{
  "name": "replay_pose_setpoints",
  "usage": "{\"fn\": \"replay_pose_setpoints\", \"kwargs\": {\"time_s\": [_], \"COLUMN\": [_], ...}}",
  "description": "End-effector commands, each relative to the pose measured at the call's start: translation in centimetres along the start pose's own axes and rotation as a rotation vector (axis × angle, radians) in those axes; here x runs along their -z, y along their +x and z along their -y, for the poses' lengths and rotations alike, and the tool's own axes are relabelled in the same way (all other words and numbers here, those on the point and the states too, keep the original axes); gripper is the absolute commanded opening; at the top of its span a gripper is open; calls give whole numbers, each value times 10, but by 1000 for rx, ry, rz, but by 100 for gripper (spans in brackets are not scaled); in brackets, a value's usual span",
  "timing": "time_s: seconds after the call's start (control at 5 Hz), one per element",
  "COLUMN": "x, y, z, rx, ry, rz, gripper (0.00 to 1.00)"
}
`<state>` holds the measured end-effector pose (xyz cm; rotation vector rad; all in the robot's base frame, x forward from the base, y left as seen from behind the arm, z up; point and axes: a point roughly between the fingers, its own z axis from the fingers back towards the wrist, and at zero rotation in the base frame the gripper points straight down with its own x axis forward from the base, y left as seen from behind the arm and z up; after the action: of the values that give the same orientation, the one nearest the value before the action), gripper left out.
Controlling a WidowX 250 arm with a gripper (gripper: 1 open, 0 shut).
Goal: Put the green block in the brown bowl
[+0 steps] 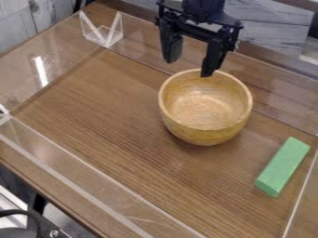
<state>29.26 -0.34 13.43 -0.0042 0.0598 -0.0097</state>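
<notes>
Green block (pixel 284 166) lies near the table's right edge, apart from brown bowl (pixel 206 107); hand (pixel 191 56) released.

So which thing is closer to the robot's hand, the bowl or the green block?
The brown bowl. The open hand hangs right above its far rim, while the green block lies off by the near right corner.

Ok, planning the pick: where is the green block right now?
The green block lies flat on the wooden table at the picture's lower right, right of the brown bowl and apart from it.
</notes>
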Motion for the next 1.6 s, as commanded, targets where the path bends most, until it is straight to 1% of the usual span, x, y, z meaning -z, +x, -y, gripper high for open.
{"fn": "replay_pose_setpoints", "kwargs": {"time_s": [0.0, 0.2, 0.4, 0.6, 0.8, 1.0, 1.4], "x": [7, 11, 12, 14, 18, 25, 46], "y": [1, 3, 4, 5, 7, 9, 17], "z": [8, 32, 63, 96, 120, 130, 150], "rx": [11, 55, 104, 154, 189, 206, 240], "ry": [-4, -8, -9, -13, -18, -22, -33], "rz": [-16, -20, -12, 11, 25, 25, 30], "gripper": [100, 100, 100, 100, 100, 100, 100]}}
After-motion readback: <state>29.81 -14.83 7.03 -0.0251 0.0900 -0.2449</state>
